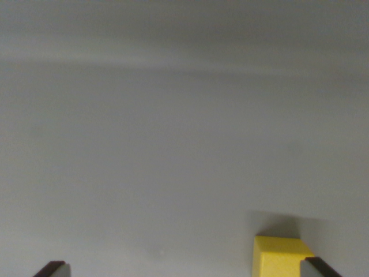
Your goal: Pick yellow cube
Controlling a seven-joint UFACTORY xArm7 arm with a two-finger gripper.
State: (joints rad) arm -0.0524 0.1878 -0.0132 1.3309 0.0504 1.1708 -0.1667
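Two dark fingertips (53, 268) of my end effector (187, 270) poke up from the bottom edge, spread wide and holding nothing. Just inside the fingertip on the wrist view's right I see the yellow cube (278, 257), resting on the plain grey surface (173, 144).

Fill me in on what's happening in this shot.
This is the wrist view of a single robot arm looking down at a plain grey surface. The tips of its gripper poke in at the bottom corners, set wide apart, so it is open and holding nothing. A small yellow cube sits on the surface at the wrist view's lower right, right beside the fingertip on that side and well off centre between the two. The cube has not been grasped yet.
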